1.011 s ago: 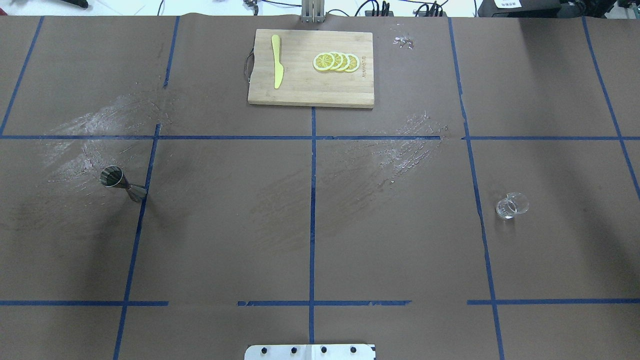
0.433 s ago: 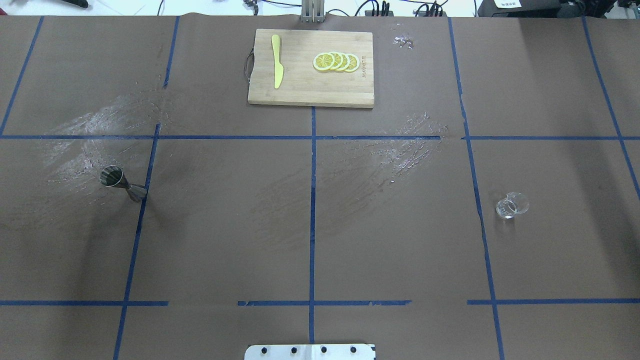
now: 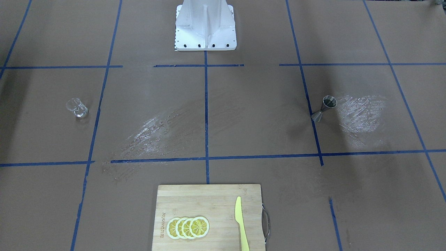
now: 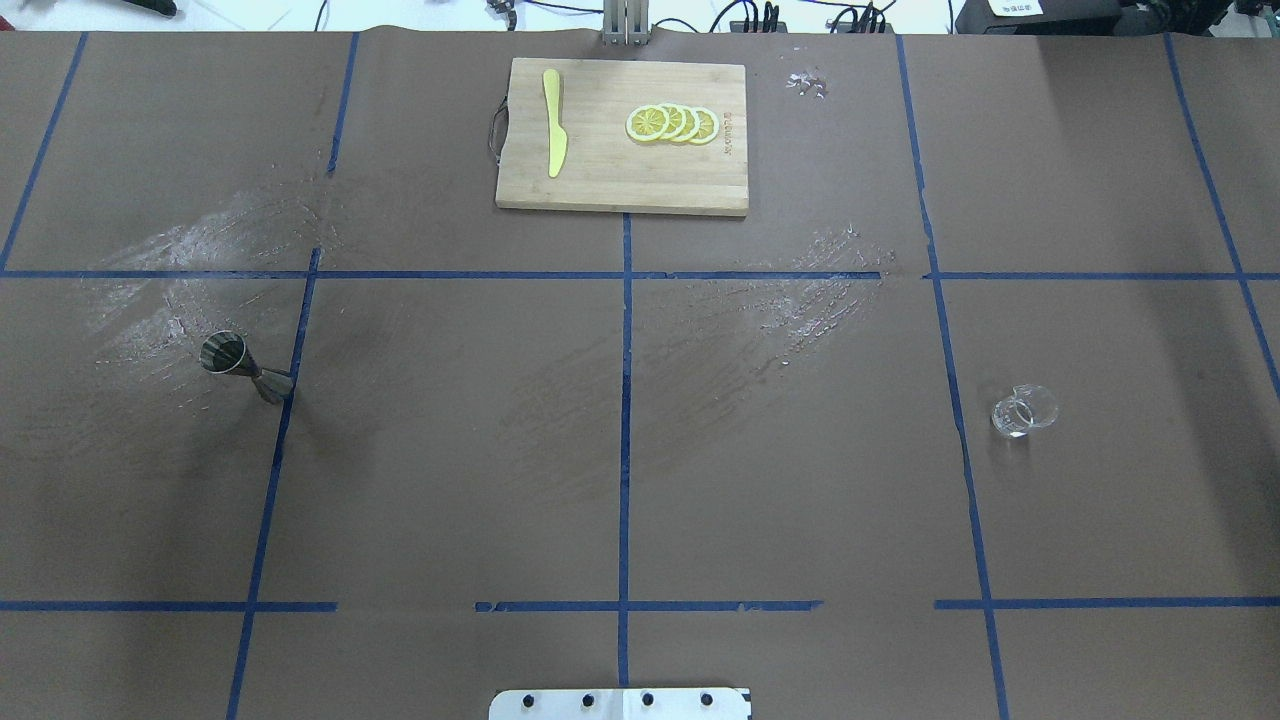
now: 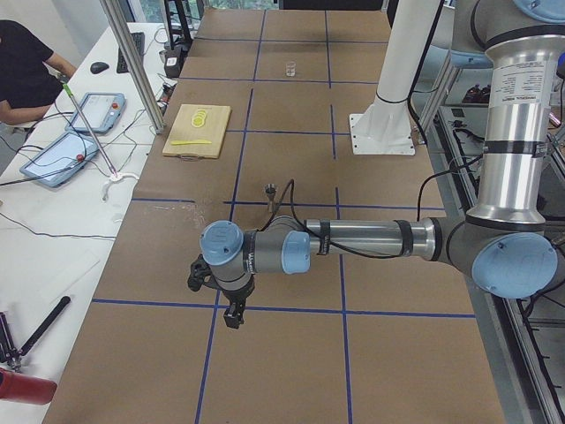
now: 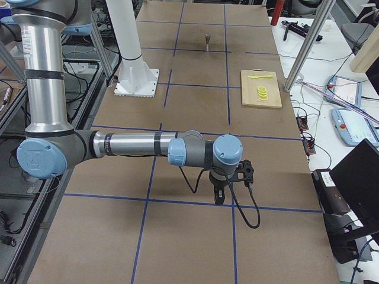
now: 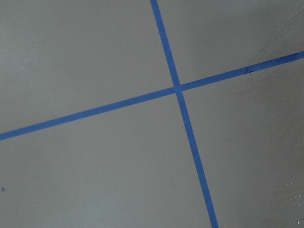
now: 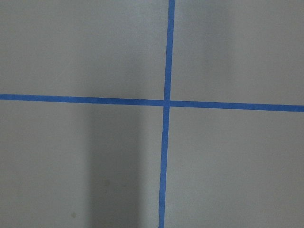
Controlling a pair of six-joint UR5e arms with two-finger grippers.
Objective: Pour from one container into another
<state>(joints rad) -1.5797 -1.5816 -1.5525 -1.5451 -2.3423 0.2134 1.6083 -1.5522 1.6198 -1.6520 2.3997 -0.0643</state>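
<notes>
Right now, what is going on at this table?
Nothing is being handled at this moment. The jigger stands on the robot's left side of the table, the glass on its right side, far apart. The left gripper and right gripper hang over bare paper near the table's ends, away from both; open or shut, I cannot tell. A board with lemon slices and a knife lies at the far edge. Pouring has not begun.

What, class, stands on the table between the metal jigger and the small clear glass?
Nothing visible. Only bare brown table with flat blue tape lines and whitish smears lies between the jigger and the glass. The cutting board sits at the far edge, well off that line.
</notes>
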